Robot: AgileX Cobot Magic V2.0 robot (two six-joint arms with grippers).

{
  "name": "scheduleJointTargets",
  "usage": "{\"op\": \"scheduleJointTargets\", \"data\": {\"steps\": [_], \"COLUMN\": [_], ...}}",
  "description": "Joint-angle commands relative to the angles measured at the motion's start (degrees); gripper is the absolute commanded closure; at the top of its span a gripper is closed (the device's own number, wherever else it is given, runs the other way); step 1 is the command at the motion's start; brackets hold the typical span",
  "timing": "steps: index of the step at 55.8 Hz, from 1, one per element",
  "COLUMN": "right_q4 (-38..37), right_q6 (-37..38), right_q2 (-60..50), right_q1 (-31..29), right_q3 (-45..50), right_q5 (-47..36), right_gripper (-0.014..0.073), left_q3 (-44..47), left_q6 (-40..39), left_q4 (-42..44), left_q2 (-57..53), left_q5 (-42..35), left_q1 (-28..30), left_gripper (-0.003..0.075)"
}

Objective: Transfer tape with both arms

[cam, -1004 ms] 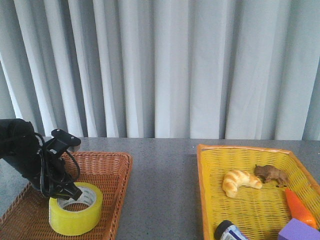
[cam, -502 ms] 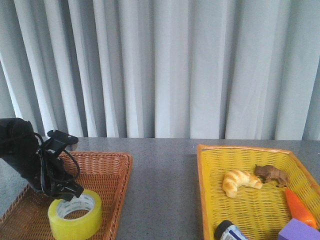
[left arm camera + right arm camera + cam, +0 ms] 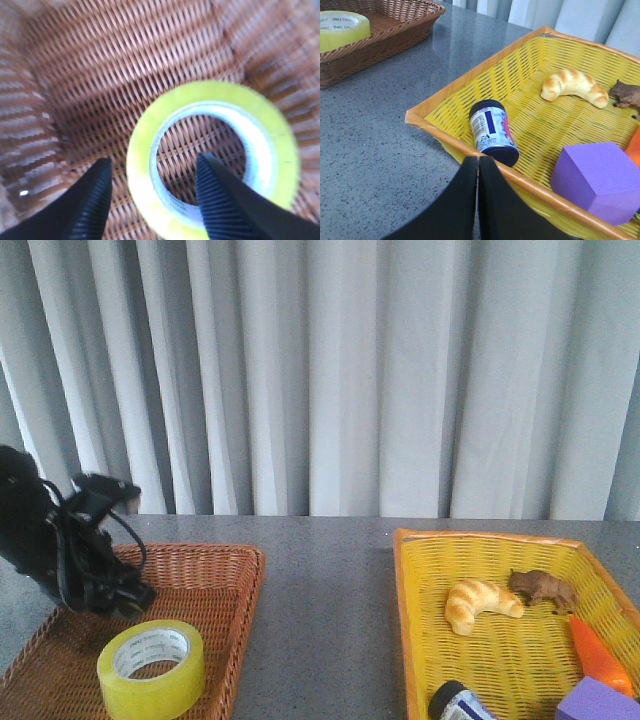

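Observation:
The tape, a wide yellow roll with a white printed core, lies flat in the brown wicker basket at the front left. My left gripper hangs above and behind it, apart from it. In the left wrist view this gripper is open over the tape, with one finger above the roll's hole and the other outside its wall. My right gripper is shut on nothing, low over the grey table just outside the yellow basket's rim. The tape also shows far off in that view.
The yellow basket at the right holds a croissant, a brown lump, an orange carrot, a purple block and a blue-lidded jar. Bare grey table lies between the baskets. A white curtain hangs behind.
My left gripper has lifted up and back to the left, off the tape's rim. The tape has shifted slightly in the brown basket and now lies free.

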Motion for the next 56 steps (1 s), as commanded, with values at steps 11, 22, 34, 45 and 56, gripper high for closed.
{"op": "scheduleJointTargets", "data": {"steps": [11, 22, 34, 45, 56], "right_q4": [0.29, 0.29, 0.29, 0.29, 0.29], "right_q6": [0.05, 0.06, 0.06, 0.06, 0.06], "right_q2": [0.14, 0.14, 0.14, 0.14, 0.14], "right_q1": [-0.31, -0.31, -0.31, -0.31, -0.31], "right_q3": [-1.61, -1.61, -1.61, -1.61, -1.61], "right_q5": [-3.43, -3.27, -3.06, -3.06, -3.0], "right_gripper": [0.0598, 0.0598, 0.0598, 0.0598, 0.0598], "left_q3": [-1.87, -1.87, -1.8, 7.98, 28.62], "left_q6": [-1.32, -2.93, -2.51, -2.51, -3.39], "left_q4": [-1.07, -1.51, -6.19, -9.1, -9.69], "left_q2": [-16.66, -25.42, -31.98, -42.27, -58.57], "left_q5": [-2.84, -2.79, 0.28, -1.34, -9.51], "left_q1": [0.18, 0.18, 0.18, 0.18, 0.18], "left_gripper": [0.0385, 0.0566, 0.0728, 0.0727, 0.0727]}}
